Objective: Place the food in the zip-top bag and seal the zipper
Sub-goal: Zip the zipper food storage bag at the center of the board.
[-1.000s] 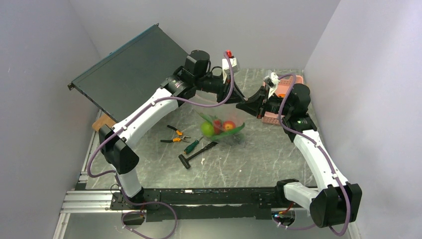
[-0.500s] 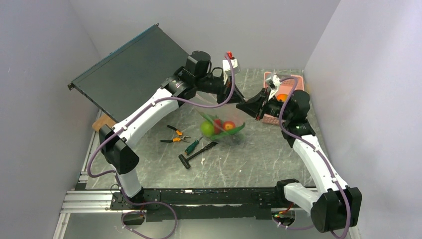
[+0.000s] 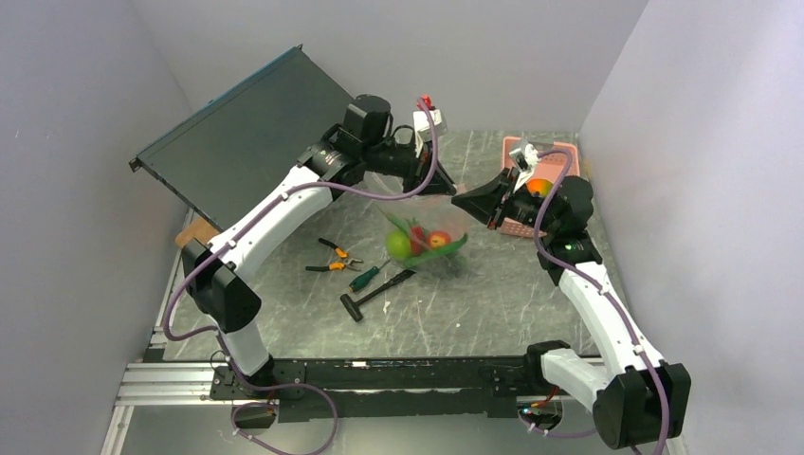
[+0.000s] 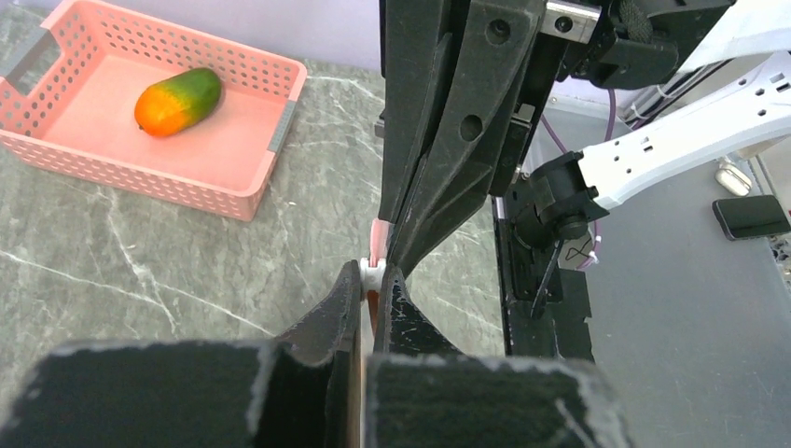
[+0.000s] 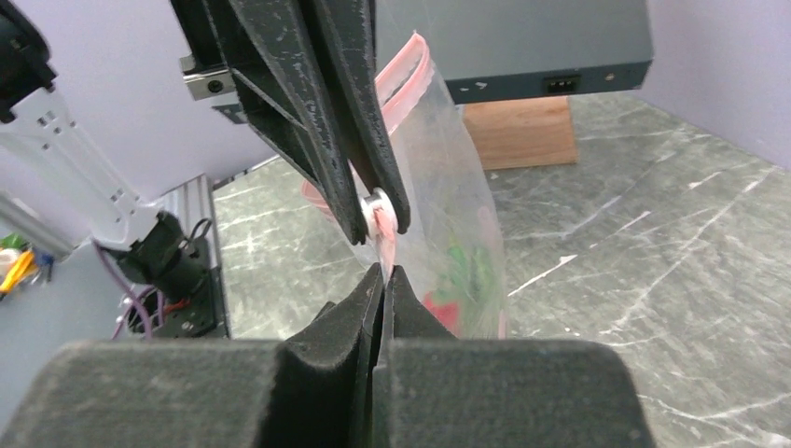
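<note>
The zip-top bag [image 3: 424, 245] hangs clear above the table between both grippers. Inside it I see food: a green apple [image 3: 398, 247], a red tomato [image 3: 437, 239] and green pieces. My left gripper [image 4: 373, 272] is shut on the white slider of the pink zipper [image 5: 403, 82]. My right gripper [image 5: 384, 271] is shut on the pink zipper edge just beside it, tip to tip with the left fingers [image 5: 322, 103]. An orange-green mango [image 4: 178, 100] lies in the pink basket [image 4: 244, 187], apart from the bag.
Orange-handled pliers [image 3: 335, 258], a green-handled screwdriver [image 3: 367, 279] and a black hammer-like tool [image 3: 375, 294] lie on the table left of the bag. A dark panel [image 3: 248, 135] leans at the back left on a wooden block [image 5: 519, 132]. Walls close in on both sides.
My left gripper has closed on the zipper slider. The left gripper has shifted a little to the left.
</note>
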`<action>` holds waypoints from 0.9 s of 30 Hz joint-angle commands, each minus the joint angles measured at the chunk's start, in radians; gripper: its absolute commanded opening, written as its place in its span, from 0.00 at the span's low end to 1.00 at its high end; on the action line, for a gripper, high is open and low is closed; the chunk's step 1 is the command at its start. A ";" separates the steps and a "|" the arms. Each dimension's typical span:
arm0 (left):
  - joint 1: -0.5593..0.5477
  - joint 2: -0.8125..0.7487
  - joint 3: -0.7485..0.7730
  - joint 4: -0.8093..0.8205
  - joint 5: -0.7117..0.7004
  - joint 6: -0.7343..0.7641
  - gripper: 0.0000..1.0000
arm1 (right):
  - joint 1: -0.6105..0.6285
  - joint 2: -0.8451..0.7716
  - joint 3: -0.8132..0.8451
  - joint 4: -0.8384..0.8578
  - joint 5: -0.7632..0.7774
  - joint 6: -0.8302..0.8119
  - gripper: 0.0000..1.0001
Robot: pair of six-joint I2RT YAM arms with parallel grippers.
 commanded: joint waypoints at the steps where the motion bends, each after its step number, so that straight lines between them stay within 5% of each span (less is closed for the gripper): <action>1: 0.034 -0.066 -0.012 -0.041 0.004 0.000 0.00 | -0.022 0.019 0.107 -0.047 -0.111 -0.074 0.01; 5: 0.034 -0.075 -0.018 -0.014 0.016 -0.016 0.00 | -0.020 0.053 0.206 -0.273 -0.175 -0.182 0.35; 7: 0.034 -0.068 -0.004 -0.031 0.015 -0.013 0.00 | -0.020 0.080 0.235 -0.303 -0.204 -0.202 0.44; 13: 0.029 -0.021 0.075 -0.095 0.026 -0.017 0.00 | -0.007 0.194 0.351 -0.438 -0.313 -0.275 0.44; 18: 0.029 -0.039 0.050 -0.056 0.023 -0.029 0.00 | -0.004 0.216 0.393 -0.479 -0.357 -0.314 0.21; 27: 0.021 -0.019 0.063 -0.061 0.024 -0.029 0.00 | -0.002 0.238 0.393 -0.390 -0.385 -0.257 0.27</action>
